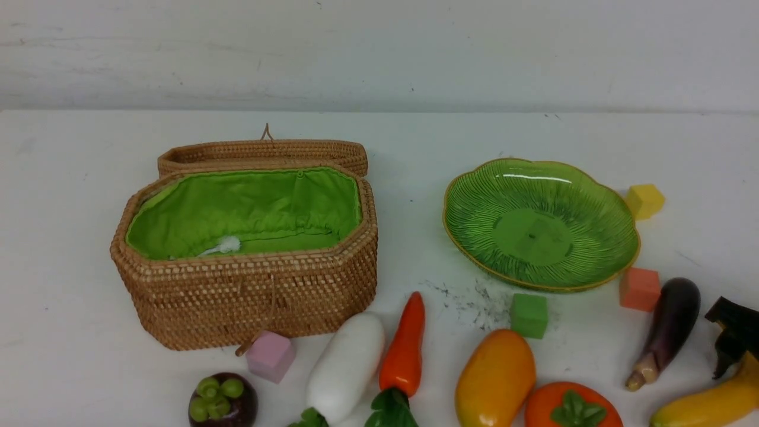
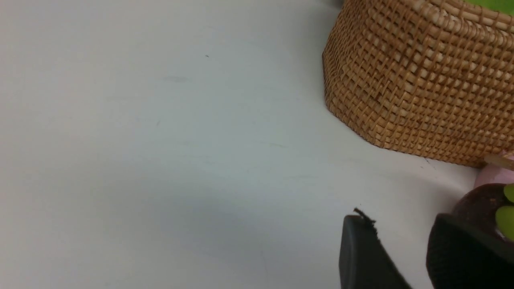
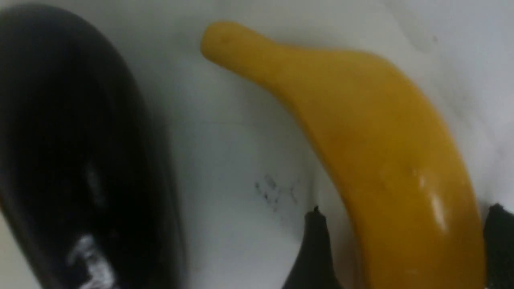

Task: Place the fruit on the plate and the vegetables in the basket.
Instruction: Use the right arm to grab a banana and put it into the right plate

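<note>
- Banana [image 3: 381, 140]: lies on the table [image 1: 71, 237] at the near right, between the right gripper's fingers [image 3: 313, 249]. They stand wide on either side of it, with a sliver of table showing beside one.
- Right gripper [image 3: 405, 208]: low over the banana, with the eggplant [image 1: 667, 329] just beside.
- Left gripper [image 2: 399, 218]: fingers [image 2: 361, 257] partly spread, only table between them. It sits low, with the mangosteen [image 2: 478, 204] just behind one finger and the basket near.
- Basket [image 1: 249, 296]: lid laid back, green lining showing, a small white tuft inside.
- Plate [image 1: 539, 196]: right of the basket, ribbed floor fully in view.
- Mango [image 1: 495, 379], persimmon [image 1: 572, 406], radish [image 1: 344, 367], carrot [image 1: 404, 350]: on the table in the near row.
</note>
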Tool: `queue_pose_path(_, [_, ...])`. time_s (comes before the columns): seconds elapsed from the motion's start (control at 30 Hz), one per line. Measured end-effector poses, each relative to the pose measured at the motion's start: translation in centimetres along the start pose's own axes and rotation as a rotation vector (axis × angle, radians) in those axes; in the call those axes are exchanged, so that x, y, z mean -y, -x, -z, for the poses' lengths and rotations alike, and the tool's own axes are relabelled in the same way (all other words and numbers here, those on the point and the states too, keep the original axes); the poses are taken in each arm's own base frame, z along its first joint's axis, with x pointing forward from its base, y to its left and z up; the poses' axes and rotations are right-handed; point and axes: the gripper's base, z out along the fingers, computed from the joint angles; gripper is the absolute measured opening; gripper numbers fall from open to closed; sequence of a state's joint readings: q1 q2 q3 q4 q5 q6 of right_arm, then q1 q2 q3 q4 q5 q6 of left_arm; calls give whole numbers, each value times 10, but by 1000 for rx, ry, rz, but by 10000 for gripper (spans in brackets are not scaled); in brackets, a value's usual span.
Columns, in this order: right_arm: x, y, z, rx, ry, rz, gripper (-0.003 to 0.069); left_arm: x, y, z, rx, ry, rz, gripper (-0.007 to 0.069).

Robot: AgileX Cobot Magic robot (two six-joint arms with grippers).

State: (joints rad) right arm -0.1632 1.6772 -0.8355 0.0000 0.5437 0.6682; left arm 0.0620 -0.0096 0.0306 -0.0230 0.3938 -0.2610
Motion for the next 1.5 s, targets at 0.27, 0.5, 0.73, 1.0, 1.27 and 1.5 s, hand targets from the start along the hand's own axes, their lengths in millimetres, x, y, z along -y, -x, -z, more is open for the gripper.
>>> queue_pose_path(0.27, [1,1,7,0,-1,81,328,0,0,0,0,0,0,239])
queue_pose_path(0.5, [-8,38,91,275,85,141,331,0,0,0,0,0,0,239])
queue_pose_path(0.73, [-81,56,165,550,293,459,331,0,0,0,0,0,0,239])
queue_pose_path(1.0, [-168,63,107,443,333,709,331,0,0,0,0,0,0,239])
queue_pose_path(1.27, [-193,64,25,288,265,797,331,0,0,0,0,0,0,239])
queue_pose_path(1.5, [-189,65,0,229,228,746,331,0,0,0,0,0,0,239])
